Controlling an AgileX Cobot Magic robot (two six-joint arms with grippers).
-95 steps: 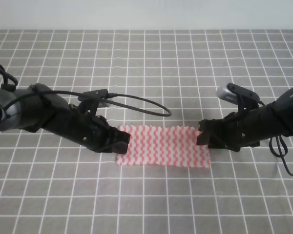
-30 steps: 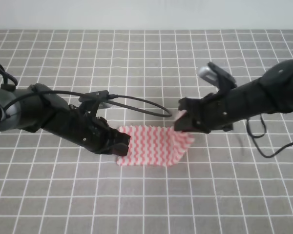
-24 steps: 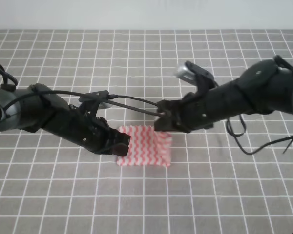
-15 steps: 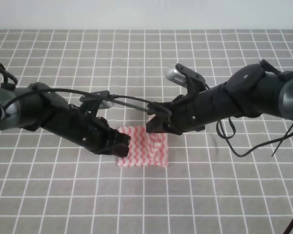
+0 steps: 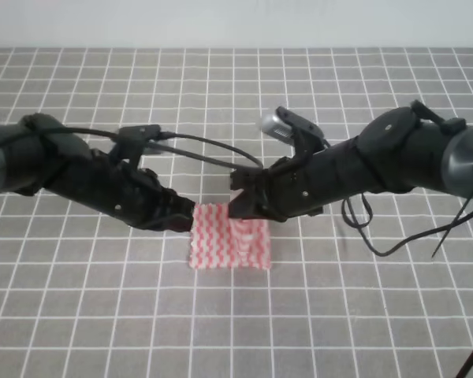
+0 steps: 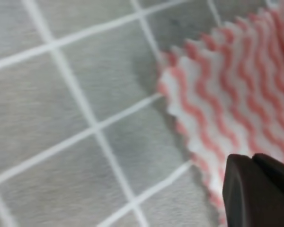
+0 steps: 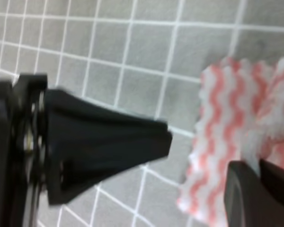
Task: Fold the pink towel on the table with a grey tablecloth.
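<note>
The pink towel (image 5: 229, 244) lies folded about in half on the table with a grey tablecloth (image 5: 315, 315). My right gripper (image 5: 238, 206) reaches across the middle, shut on the towel's carried-over edge above the fold's upper part. In the right wrist view its fingers (image 7: 246, 189) pinch bunched towel (image 7: 227, 118), and the left gripper (image 7: 109, 142) shows as a dark wedge just to the left. My left gripper (image 5: 186, 217) is shut, its tip at the towel's upper left corner. In the left wrist view its closed tip (image 6: 255, 187) overlaps the jagged edge of the towel (image 6: 236, 104).
A black cable (image 5: 213, 153) arcs from the left arm over the cloth behind the towel. Another cable (image 5: 378, 240) hangs in a loop below the right arm. A white wall (image 5: 236, 24) borders the table's far edge.
The right gripper has carried the towel's right edge leftward over the left half, halving its width. The left gripper has drawn back slightly up and left, off the towel's left edge.
</note>
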